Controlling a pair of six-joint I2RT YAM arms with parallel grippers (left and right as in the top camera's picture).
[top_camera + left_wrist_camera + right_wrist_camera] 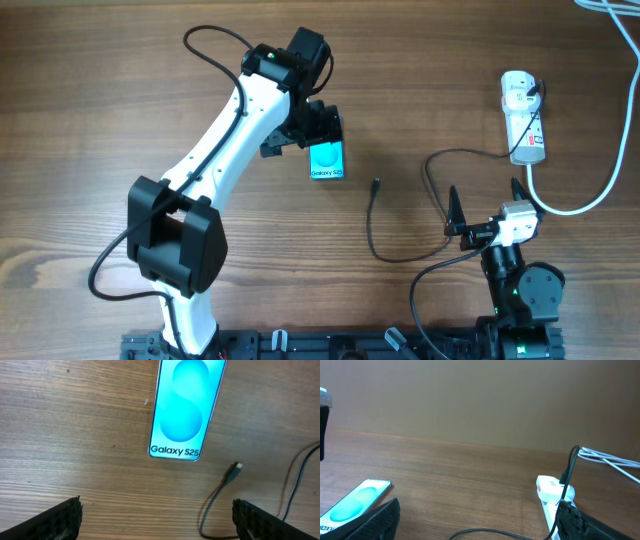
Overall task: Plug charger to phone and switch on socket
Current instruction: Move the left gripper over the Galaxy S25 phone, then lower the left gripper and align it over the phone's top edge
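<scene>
The phone (327, 160) lies flat mid-table, cyan screen up, "Galaxy S25" text at its near end; it also shows in the left wrist view (186, 407) and the right wrist view (351, 504). My left gripper (318, 128) hovers over the phone's far end, open and empty (156, 520). The charger cable's small dark plug (376, 184) lies on the wood right of the phone, also in the left wrist view (233, 472). The socket (524, 118) lies at the far right with the white adapter plugged in. My right gripper (484, 205) is open and empty near the front right (477, 522).
The thin black cable (400, 255) loops across the table between the plug and the socket. A thick white lead (600, 190) curves from the socket along the right edge. The left arm's body (180, 230) fills the left middle.
</scene>
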